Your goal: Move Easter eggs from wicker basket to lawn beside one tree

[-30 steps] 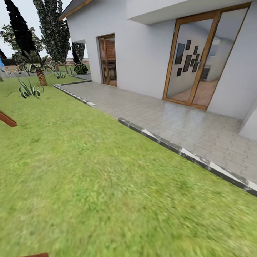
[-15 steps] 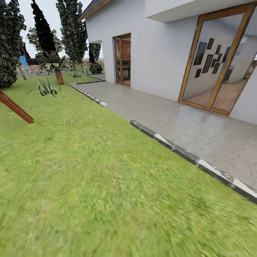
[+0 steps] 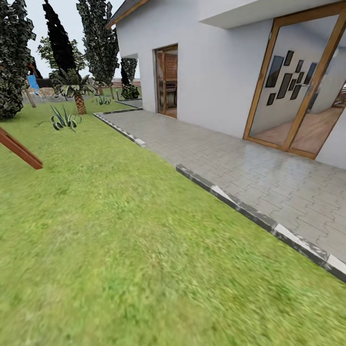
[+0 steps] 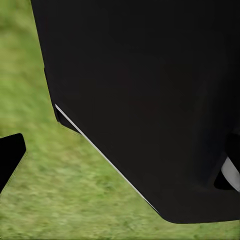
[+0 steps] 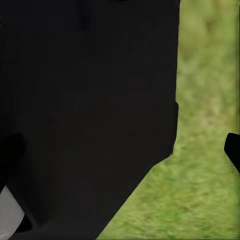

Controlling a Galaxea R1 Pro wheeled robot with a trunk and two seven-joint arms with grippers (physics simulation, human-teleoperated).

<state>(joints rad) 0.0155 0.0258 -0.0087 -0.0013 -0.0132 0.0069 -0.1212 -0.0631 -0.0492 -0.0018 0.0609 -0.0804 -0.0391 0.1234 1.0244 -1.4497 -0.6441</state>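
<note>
The lawn [image 3: 120, 250] fills the lower and left part of the head view — mottled light and dark green grass, blurred toward the bottom edge. A kerb [image 3: 250, 214] of grey and white stone blocks runs diagonally from upper centre to the right edge, bordering a patio [image 3: 250, 163] of interlocking grey pavers with a faint sheen. Behind it stands a white-plastered house [image 3: 211, 77] with a wood-framed glass door [image 3: 300, 91] at the upper right, dark rectangular frames showing on the wall inside, and a second wooden doorway [image 3: 167, 81] further back. At the upper left stand dark ragged conifers [image 3: 98, 43], a small palm [image 3: 77, 91] and a spiky plant [image 3: 65, 119]; a reddish-brown wooden beam [image 3: 19, 150] slants in from the left edge. No writing can be read.

The eggs and basket are not among these things; only grass of the garden is near.

Both wrist views show a large matte black body close to the lens over blurred grass; I cannot tell how wide either gripper stands.

Compared with half a second ago, the whole view has shifted only slightly — the camera has nearly settled.
</note>
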